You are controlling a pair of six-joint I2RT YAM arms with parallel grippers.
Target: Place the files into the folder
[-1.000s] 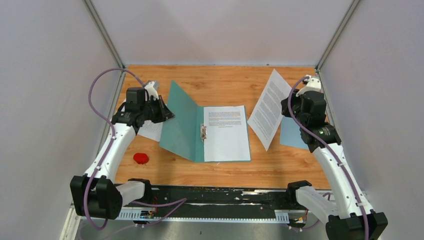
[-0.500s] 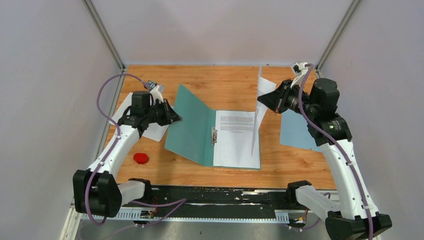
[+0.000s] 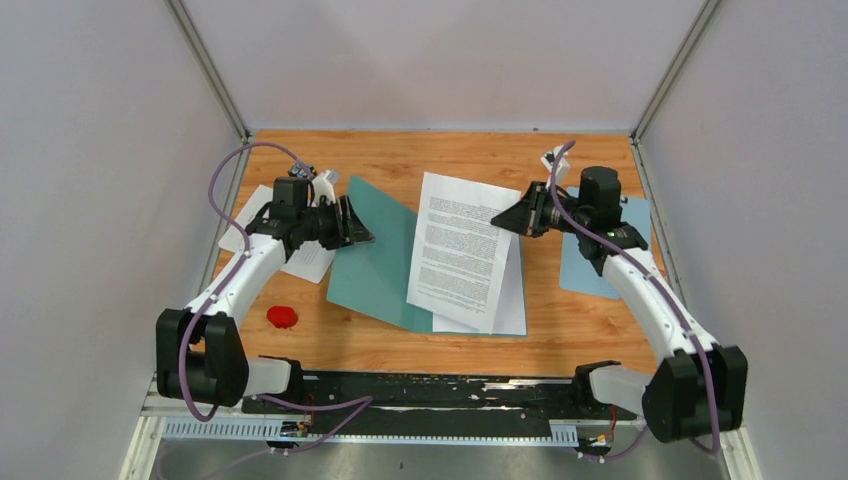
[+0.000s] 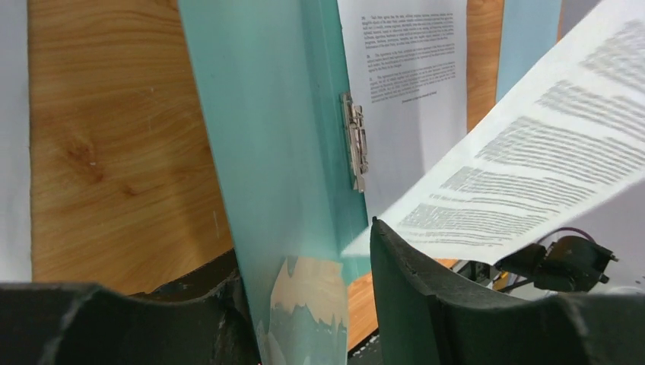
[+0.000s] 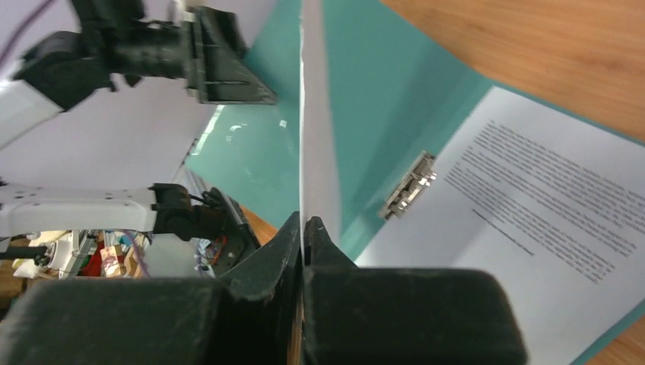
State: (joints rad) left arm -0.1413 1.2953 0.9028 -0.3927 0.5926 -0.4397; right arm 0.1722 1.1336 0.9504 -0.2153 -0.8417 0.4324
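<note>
The teal folder (image 3: pixel 375 262) lies open on the wooden table, its metal fastener (image 4: pixel 354 144) along the spine. One printed file (image 3: pixel 515 300) rests on its right half. A second file (image 3: pixel 458 250) hangs tilted above it, pinched at its right edge by my right gripper (image 3: pixel 507 220), which is shut on it; in the right wrist view that sheet (image 5: pixel 316 137) is edge-on between the jaws. My left gripper (image 3: pixel 358 226) is open around the raised left cover (image 4: pixel 266 152), which lies against one finger with a gap to the other.
More white sheets (image 3: pixel 300 262) lie under the left arm near the table's left edge. A small red object (image 3: pixel 282 317) sits at the front left. A light blue clipboard (image 3: pixel 588 272) lies under the right arm by the right wall.
My right arm has swung the sheet leftward from the right side to over the folder. My left gripper has opened on the folder's cover, and the folder has shifted slightly right.
</note>
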